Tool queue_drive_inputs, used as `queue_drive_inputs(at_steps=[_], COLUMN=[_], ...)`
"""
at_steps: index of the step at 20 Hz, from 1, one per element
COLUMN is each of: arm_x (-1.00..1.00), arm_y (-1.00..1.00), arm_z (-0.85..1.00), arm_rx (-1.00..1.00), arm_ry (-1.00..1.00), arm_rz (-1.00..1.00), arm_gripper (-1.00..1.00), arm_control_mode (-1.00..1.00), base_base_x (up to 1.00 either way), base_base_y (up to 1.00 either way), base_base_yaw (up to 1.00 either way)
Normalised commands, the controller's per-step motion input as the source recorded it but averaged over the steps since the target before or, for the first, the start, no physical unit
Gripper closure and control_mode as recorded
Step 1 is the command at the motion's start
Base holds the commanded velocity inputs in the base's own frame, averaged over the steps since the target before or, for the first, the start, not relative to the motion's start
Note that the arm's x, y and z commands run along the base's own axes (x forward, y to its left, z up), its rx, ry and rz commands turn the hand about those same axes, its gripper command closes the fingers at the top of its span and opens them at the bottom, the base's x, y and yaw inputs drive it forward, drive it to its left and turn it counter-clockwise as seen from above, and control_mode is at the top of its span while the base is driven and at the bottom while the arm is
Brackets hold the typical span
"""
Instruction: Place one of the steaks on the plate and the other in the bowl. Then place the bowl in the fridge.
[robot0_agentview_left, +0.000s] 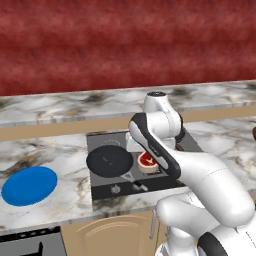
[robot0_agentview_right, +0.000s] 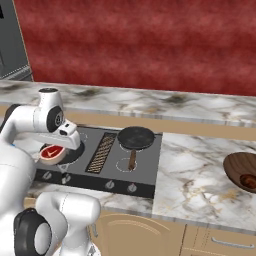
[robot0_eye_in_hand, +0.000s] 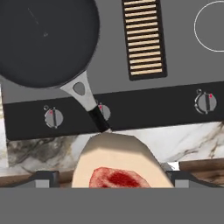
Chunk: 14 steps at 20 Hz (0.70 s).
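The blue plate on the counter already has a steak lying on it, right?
No. In the left base view the blue plate lies bare on the counter. The pink steak is over by the stove, at the robot's hand.

Steak (robot0_agentview_left: 147, 160) right of frying pan (robot0_agentview_left: 109, 161); plate (robot0_agentview_left: 29, 185) far left.

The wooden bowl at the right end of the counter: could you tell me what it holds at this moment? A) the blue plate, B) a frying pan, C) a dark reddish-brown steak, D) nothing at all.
C: in the right base view the wooden bowl has a dark reddish-brown steak lying inside it, while the blue plate sits apart at the counter's other end.
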Motion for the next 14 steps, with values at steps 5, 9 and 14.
queue_drive_inputs(at_steps=[5, 9, 14], arm_x=[0.00, 0.00, 0.00], arm_y=[0.00, 0.00, 0.00], arm_z=[0.00, 0.00, 0.00], arm_rx=[0.00, 0.00, 0.00], arm_ry=[0.00, 0.00, 0.00], arm_rz=[0.00, 0.00, 0.00], arm_gripper=[1.00, 1.00, 1.00], arm_control_mode=[1.00, 1.00, 1.00], base_base_x=[-0.22, -0.21, -0.15], base_base_y=[0.92, 1.00, 0.98], base_base_yaw=[-0.05, -0.07, -0.07])
